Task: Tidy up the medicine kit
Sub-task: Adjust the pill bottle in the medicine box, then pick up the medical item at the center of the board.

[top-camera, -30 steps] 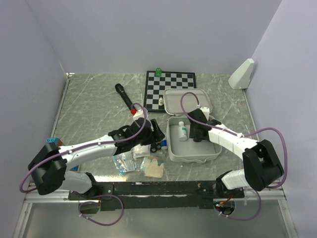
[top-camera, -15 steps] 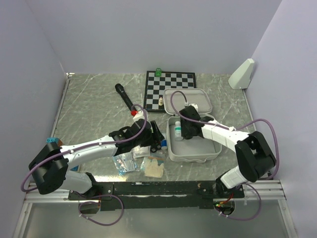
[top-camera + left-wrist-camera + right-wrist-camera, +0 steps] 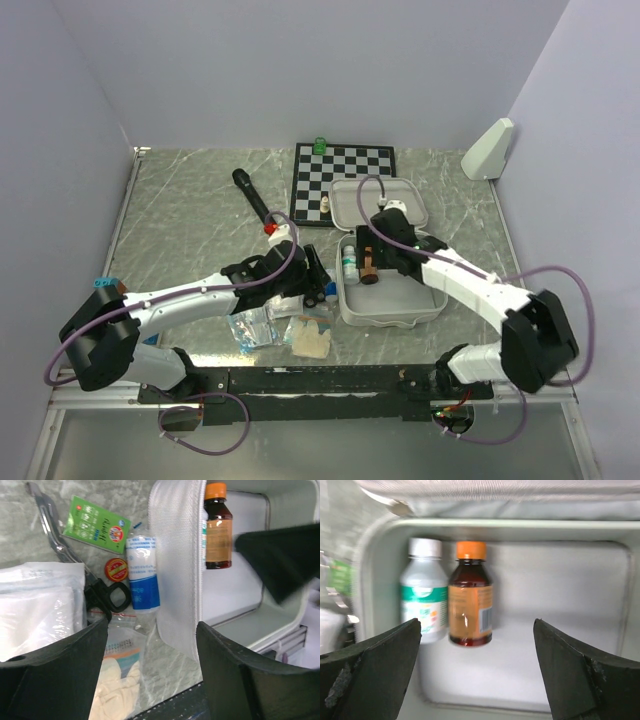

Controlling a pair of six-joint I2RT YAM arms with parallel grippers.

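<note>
1. A table with a grey, white-veined, marble-look top fills the middle of the top view.
2. Plain pale lilac panels close it in: a back wall, a left wall and a right wall.
3. A black rail runs along the table's near edge.
4. Below the rail lies a dull grey surface.
5. The light is soft and even, with faint shadows.

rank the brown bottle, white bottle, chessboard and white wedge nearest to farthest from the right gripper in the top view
From the right gripper, in the top view:
1. brown bottle, right beside it inside the medicine kit
2. white bottle, next over, against the kit's left wall
3. chessboard, on the table beyond the kit's open lid
4. white wedge, in the far right corner
</note>
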